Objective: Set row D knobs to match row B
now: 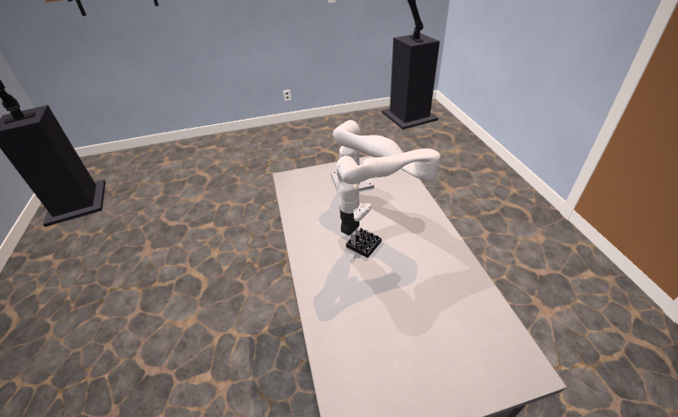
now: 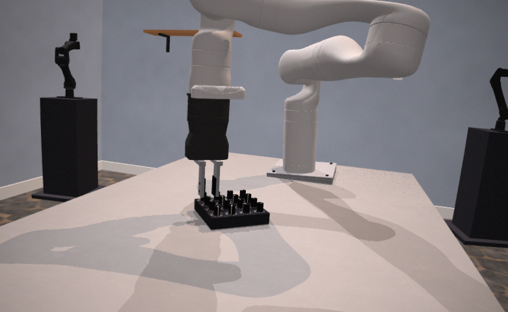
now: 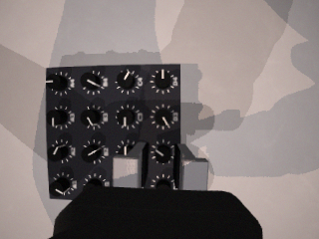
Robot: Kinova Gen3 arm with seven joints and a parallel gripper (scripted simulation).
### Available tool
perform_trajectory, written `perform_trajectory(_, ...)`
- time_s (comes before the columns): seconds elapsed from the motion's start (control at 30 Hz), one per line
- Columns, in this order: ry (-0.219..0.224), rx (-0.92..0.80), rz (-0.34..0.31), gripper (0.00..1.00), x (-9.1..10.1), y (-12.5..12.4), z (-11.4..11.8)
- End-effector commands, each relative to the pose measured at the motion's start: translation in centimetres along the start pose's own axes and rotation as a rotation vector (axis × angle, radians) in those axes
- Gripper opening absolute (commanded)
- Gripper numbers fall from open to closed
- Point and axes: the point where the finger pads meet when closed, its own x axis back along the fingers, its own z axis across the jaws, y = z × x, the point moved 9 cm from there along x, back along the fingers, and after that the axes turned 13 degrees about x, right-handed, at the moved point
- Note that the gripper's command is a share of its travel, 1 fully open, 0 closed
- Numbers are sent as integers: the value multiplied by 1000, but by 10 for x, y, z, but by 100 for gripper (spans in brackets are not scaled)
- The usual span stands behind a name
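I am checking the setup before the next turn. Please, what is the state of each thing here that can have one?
Black two-finger gripper: open, fingers astride one knob at the box's edge.
Black square knob box: standing upright on the beige table.
White jointed arm: bent over, wrist pointing straight down.

No readable text from where I'm sitting.

I'm looking down through the wrist view at the knob box (image 3: 50, 133), and all I get are white tick marks ringing each knob; the printed names are too small and blurred to read. The top and exterior views show the box tiny, and I find no lettering, numbers or brands on the arm, table or walls.
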Motion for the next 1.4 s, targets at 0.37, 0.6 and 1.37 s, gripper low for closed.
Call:
perform_trajectory(0.37, 6, 1, 7, 46, 28, -1, 1)
perform_trajectory(0.6, 6, 1, 7, 46, 29, -1, 1)
perform_trajectory(1.37, 4, 106, 7, 46, 30, -3, 0)
